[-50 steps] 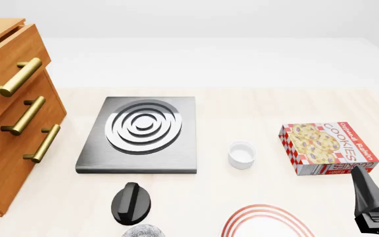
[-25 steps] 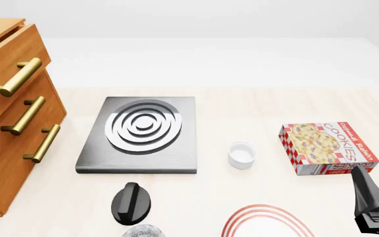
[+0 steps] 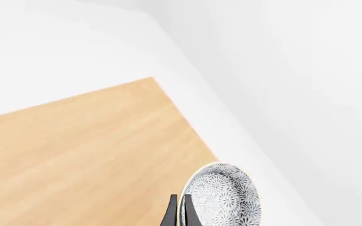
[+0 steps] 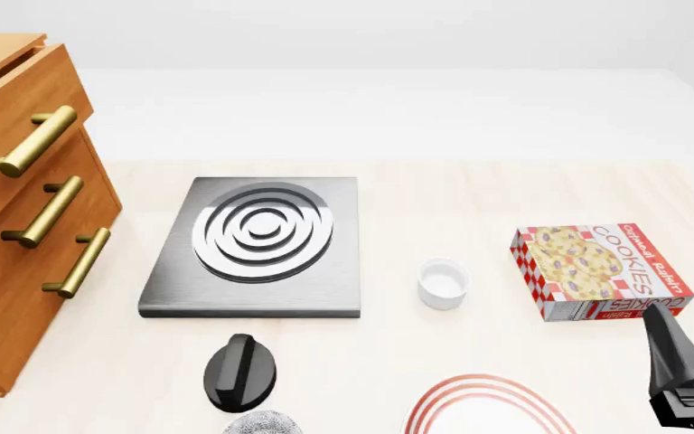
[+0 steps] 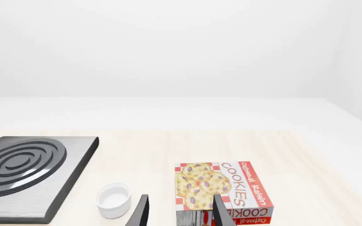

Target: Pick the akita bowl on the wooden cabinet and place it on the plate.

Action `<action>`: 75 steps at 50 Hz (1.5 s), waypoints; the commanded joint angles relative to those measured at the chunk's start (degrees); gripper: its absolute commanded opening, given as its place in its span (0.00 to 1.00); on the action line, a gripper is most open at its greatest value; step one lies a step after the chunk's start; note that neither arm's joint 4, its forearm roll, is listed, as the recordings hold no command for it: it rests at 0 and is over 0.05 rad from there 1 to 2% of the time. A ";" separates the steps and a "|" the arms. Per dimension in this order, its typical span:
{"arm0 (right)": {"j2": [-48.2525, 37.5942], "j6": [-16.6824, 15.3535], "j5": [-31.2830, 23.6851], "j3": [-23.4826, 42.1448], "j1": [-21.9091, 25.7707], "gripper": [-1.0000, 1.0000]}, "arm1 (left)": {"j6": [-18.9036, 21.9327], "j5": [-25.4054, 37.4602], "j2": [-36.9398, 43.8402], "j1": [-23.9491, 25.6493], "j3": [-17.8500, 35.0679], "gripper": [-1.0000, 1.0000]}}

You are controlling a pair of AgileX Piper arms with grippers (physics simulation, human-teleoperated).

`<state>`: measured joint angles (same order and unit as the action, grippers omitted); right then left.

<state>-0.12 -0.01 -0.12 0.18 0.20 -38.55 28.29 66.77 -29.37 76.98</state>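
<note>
Nothing moved; left hand (image 3: 179, 214) seemingly grips akita bowl (image 3: 222, 197); box (image 4: 600, 269) reads "COOKIES".

We see the stove's knob (image 4: 245, 371) as a glossy black, rounded teardrop housing with a raised ridge along its top. Our right gripper (image 4: 682, 378) is matte black and angular: a tapering wedge finger above a blocky, stepped base. In the wrist views our fingers (image 5: 142, 213) appear as thin, flat, dark grey blades with plain, unmarked faces
</note>
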 commanded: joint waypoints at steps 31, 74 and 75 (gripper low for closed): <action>0.00 -0.01 0.01 0.00 0.00 1.00 | 0.50 4.80 -4.35 6.85 4.45 0.00; 0.00 0.00 -0.01 0.00 0.01 1.00 | 1.17 6.57 -5.32 12.63 5.89 0.00; 0.00 0.01 0.00 0.00 -0.01 1.00 | 1.18 6.65 -5.35 12.72 5.98 0.00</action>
<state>-0.12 -0.01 -0.12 0.18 0.21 -37.72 34.88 61.80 -17.63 82.62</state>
